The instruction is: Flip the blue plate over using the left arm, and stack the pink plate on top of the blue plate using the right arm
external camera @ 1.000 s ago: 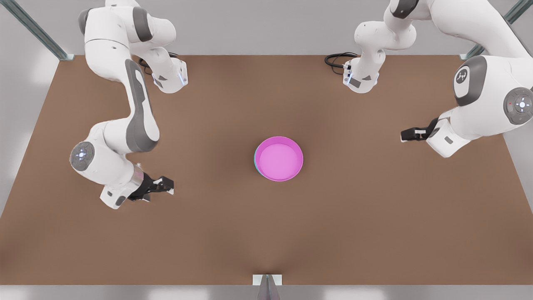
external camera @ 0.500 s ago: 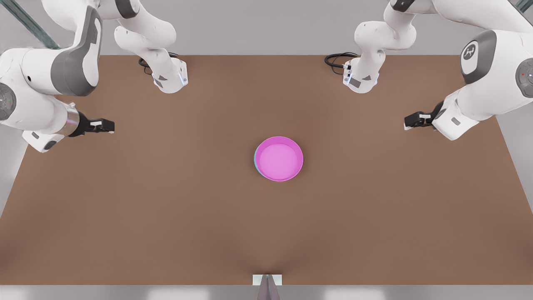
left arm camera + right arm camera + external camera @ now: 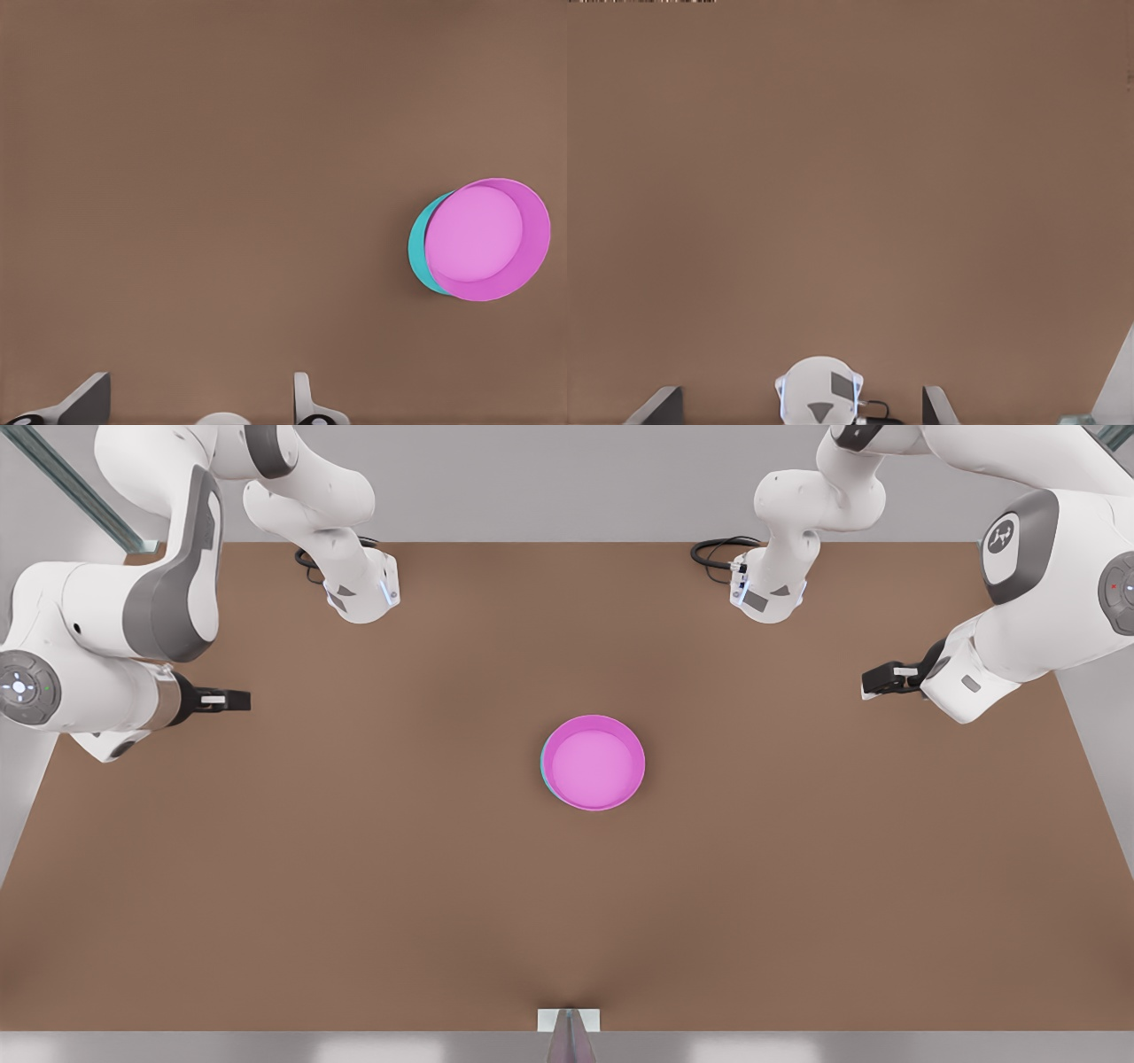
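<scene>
Magenta-pink sits over turquoise at the middle of the brown table (image 3: 567,921). The pink plate (image 3: 593,763) rests rim-up on the blue plate (image 3: 543,767), of which a thin crescent peeks out along one edge. The stack lies between the two grippers and well apart from each.

The left gripper (image 3: 866,687), on the logo-marked arm at the front view's right, hangs above bare table with its tip turned toward the stack. Its wrist camera shows the fingers (image 3: 89,398) spread wide and holding nothing, with both plates off ahead and to one side. The right gripper (image 3: 239,701), on the plain-panelled arm at the front view's left, also points inward toward the plates. Its fingers (image 3: 663,403) are likewise parted and empty, and an arm base (image 3: 821,390) sits ahead of it.

Judging by the layout, the stacking step looks done, with both arms parked clear of the plates. Whether the blue plate lies bottom-up cannot be told, since the pink one covers nearly all of it. The slight offset between the rims suggests the stack is not perfectly centred. The next move probably calls for little more than keeping both grippers away, so the top plate is not nudged.
</scene>
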You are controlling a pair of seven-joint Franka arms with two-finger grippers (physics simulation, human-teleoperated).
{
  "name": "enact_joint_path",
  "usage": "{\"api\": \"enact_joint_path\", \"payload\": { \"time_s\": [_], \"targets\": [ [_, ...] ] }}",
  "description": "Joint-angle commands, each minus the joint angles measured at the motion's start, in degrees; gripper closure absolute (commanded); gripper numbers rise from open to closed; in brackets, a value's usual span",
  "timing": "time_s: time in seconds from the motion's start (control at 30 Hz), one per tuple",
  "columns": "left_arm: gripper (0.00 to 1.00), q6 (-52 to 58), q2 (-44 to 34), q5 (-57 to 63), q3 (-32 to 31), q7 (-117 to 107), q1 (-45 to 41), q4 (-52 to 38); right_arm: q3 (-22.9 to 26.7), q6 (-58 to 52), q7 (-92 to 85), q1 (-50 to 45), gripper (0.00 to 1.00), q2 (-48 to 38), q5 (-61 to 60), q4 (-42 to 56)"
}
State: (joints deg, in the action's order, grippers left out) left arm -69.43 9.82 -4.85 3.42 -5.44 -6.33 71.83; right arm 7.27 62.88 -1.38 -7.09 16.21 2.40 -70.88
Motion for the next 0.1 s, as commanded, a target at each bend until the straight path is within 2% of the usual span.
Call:
{"api": "enact_joint_path", "payload": {
  "time_s": [0.0,0.07],
  "targets": [
    [0.00,0.1,-0.1,0.1,0.0,-0.4,0.0,0.0,0.0,0.8,3.1,0.2,0.00,-0.1,-0.6,0.0],
    [0.00,0.1,-0.1,0.1,0.0,-0.5,0.0,0.0,0.1,0.6,2.4,0.1,0.00,-0.1,-0.7,0.6]
  ]
}}
